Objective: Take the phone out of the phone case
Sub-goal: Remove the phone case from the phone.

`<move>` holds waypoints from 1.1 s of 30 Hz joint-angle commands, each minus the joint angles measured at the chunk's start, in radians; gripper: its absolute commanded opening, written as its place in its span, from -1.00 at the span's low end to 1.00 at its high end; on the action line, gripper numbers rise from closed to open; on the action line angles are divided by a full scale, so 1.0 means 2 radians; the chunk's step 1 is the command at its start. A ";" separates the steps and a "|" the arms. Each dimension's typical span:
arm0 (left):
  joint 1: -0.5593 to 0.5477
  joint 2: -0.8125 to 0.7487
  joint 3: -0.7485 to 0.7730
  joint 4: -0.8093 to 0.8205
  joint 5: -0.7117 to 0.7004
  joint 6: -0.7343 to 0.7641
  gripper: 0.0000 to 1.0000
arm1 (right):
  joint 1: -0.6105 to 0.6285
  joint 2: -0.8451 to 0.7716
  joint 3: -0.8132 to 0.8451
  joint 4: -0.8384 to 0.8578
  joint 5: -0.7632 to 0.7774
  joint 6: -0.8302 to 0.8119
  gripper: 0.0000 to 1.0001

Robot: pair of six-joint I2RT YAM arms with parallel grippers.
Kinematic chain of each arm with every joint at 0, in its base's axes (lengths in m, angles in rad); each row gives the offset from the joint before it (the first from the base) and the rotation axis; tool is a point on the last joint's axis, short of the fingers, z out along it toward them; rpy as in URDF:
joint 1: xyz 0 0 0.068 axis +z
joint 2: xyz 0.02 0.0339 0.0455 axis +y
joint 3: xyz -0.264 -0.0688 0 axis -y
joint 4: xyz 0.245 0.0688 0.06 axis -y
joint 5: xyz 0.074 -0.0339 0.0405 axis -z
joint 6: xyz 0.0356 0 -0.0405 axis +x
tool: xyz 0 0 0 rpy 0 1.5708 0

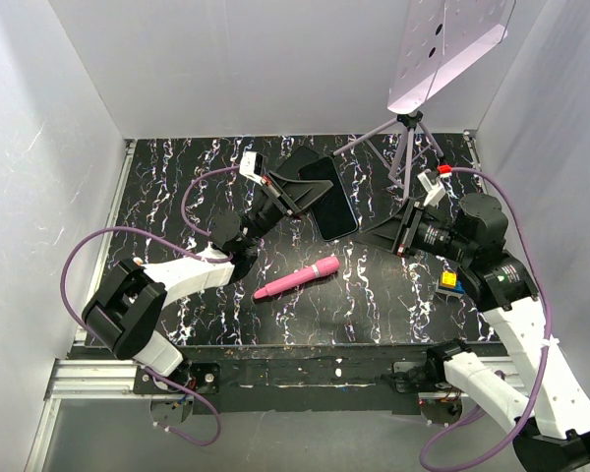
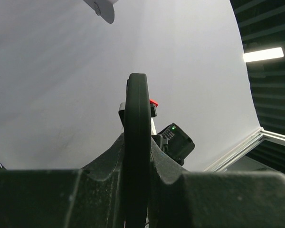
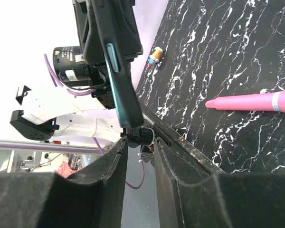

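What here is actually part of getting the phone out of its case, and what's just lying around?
Part of the job:
black phone in its dark case
left gripper, clamped on it
right gripper, near it

Just lying about:
pink pen-shaped stick
small colourful toy
tripod with white panel

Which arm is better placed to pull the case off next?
Right. The left gripper is clamped on the cased phone, holding it above the table; the right gripper, jaws apart and empty, sits at its free end.
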 commanded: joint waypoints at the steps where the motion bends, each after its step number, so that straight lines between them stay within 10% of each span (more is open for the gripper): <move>1: 0.002 -0.028 0.024 0.018 0.006 0.007 -1.00 | -0.007 -0.008 0.028 0.049 -0.026 0.018 -0.30; 33: 0.002 -0.026 0.021 0.012 0.010 -0.002 -1.00 | -0.011 0.013 -0.003 0.115 -0.031 0.046 -0.34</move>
